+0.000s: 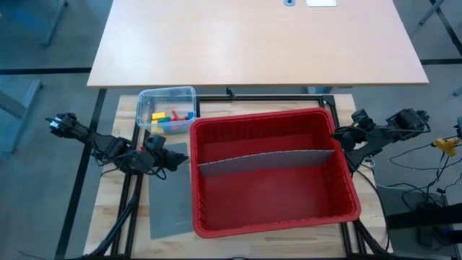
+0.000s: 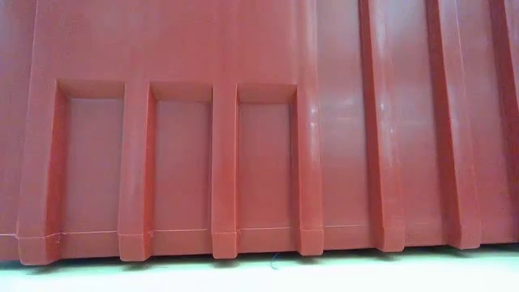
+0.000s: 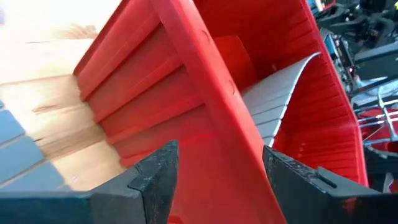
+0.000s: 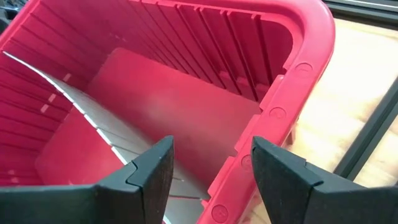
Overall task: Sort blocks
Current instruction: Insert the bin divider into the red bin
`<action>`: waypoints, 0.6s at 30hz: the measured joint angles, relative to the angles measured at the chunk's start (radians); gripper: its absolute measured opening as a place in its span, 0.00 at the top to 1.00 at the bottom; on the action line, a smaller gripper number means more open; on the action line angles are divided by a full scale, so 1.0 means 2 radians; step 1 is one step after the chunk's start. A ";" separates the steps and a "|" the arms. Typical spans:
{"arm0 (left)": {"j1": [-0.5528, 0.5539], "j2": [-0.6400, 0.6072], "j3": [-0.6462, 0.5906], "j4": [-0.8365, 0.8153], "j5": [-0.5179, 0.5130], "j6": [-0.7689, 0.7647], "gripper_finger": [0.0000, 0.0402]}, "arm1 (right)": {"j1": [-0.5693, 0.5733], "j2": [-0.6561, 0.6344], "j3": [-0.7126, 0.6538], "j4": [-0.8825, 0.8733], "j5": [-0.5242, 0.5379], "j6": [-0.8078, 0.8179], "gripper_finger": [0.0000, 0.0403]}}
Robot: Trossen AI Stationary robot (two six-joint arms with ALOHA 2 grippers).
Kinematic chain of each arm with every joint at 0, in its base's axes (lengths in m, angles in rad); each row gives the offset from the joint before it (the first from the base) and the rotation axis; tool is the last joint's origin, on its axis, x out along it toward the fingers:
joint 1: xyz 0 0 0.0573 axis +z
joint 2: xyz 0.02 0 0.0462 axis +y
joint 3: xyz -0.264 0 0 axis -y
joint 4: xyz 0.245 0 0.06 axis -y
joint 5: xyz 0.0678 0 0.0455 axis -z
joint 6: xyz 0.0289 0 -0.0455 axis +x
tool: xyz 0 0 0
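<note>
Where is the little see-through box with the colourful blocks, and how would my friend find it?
Start at the big red bin in the middle of the wooden table. Look just past its far left corner: the small clear tub sits there on the wood. It is the only see-through container, and the yellow, red, green and blue blocks are inside it.
</note>
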 joint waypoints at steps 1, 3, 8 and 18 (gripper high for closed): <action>0.004 0.003 0.000 0.005 0.002 0.005 0.49 | 0.000 0.000 0.000 0.000 0.001 0.000 0.53; 0.013 0.009 0.000 0.016 0.013 0.017 0.49 | 0.000 0.000 0.000 0.000 0.004 0.000 0.53; 0.043 0.027 0.000 0.066 0.044 0.052 0.51 | 0.000 0.000 0.000 0.000 0.012 -0.002 0.53; 0.111 0.074 0.000 0.093 0.115 0.086 0.57 | 0.000 0.000 0.000 0.000 0.012 -0.004 0.53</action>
